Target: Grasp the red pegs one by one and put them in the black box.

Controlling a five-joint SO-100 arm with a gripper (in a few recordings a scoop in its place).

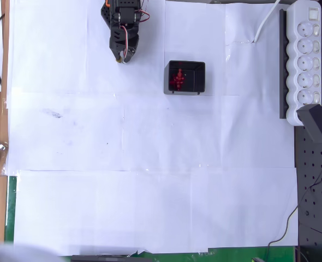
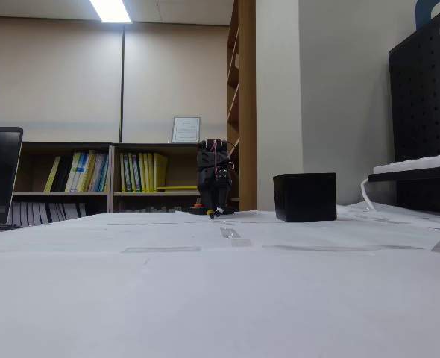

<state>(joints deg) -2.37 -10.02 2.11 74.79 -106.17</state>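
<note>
With pegs (image 1: 178, 79) piled red in a clump on the box (image 1: 185, 66) floor, count can't be resolved from overhead; none visible loose on the white paper (image 1: 150, 180). One box, far side, right of centre; in the fixed view it sits right of the arm (image 2: 213, 175), well apart. One gripper (image 1: 122, 57) at the far edge, left of the box, tip pointing down near the paper, nothing seen in it; can't tell if jaws are open or closed. One power strip (image 1: 306, 54) at far right.
</note>
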